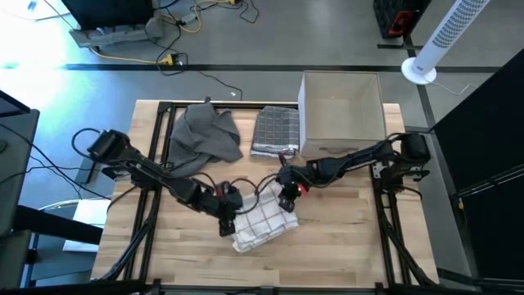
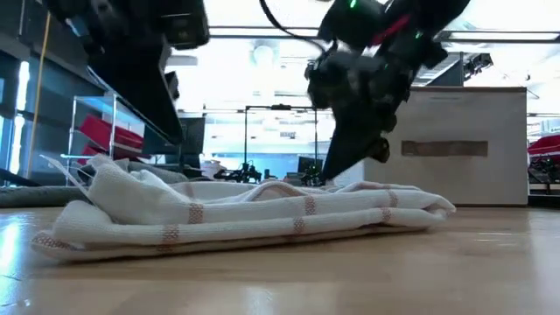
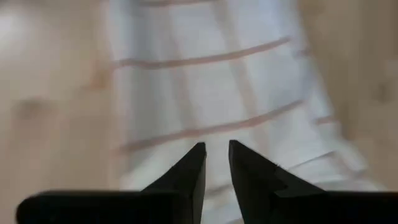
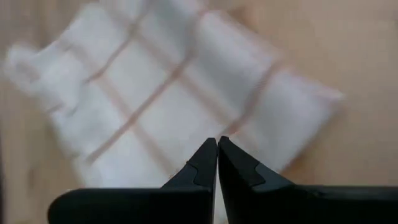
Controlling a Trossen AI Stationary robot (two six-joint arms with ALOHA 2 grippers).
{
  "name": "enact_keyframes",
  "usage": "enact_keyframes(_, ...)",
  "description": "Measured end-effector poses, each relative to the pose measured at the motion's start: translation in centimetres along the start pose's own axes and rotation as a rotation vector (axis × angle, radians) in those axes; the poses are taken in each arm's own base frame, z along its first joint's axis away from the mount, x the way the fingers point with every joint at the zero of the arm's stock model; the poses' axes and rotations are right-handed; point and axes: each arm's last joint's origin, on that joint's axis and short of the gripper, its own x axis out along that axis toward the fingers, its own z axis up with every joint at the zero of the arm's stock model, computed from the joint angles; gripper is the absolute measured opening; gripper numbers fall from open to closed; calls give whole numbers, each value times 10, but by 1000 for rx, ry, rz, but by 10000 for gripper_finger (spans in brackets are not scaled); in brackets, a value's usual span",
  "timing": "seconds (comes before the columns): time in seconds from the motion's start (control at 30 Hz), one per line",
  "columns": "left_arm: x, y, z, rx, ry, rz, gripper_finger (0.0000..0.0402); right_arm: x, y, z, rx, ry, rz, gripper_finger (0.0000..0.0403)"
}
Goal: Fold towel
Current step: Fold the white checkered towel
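We see a white cloth towel with thin reddish grid stripes (image 1: 264,223) lying folded and slightly rumpled on the light wooden table (image 1: 352,246), near the table's middle and toward its front edge. In the low view the same towel (image 2: 254,214) rests flat on the wood as a low stack of layers, its thicker bunched end toward the picture's left.

The left gripper (image 1: 228,220) hangs over the towel's left edge; in its wrist view the 2 dark fingers (image 3: 186,171) stand a narrow gap apart, nothing between them, with the striped cloth (image 3: 217,93) directly below. The right gripper (image 1: 286,201) hangs over the towel's far right corner; in its wrist view the 2 fingers (image 4: 202,165) meet tip to tip and hold nothing, with the towel (image 4: 168,106) spread beneath them. In the low view we cannot tell whether either gripper touches the cloth.

Behind the towel, at the table's far edge, we note 3 further items: a crumpled grey cloth (image 1: 205,135) on the left, a folded grey checked towel (image 1: 275,131) just beside it, and an open beige cardboard box (image 1: 342,111) touching that folded towel's right side.
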Motion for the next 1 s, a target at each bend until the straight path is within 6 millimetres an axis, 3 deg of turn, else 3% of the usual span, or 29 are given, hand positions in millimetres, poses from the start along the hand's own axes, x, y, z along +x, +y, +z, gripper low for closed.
enact_keyframes(0.23, 20, 6, -21, 8, 33, 7, 62, 17, 29, -29, -92, 115, 63, 0)
enact_keyframes(0.5, 37, 12, -54, -90, 109, 3, 62, 46, 34, -49, -84, 199, 47, 0)
enact_keyframes(0.67, 35, 9, -58, -96, 111, -10, 62, 42, 27, -42, -57, 185, 38, 0)
enact_keyframes(1.0, 31, -15, -60, -188, 33, -150, 62, 30, -14, -14, 52, 90, -119, 0)
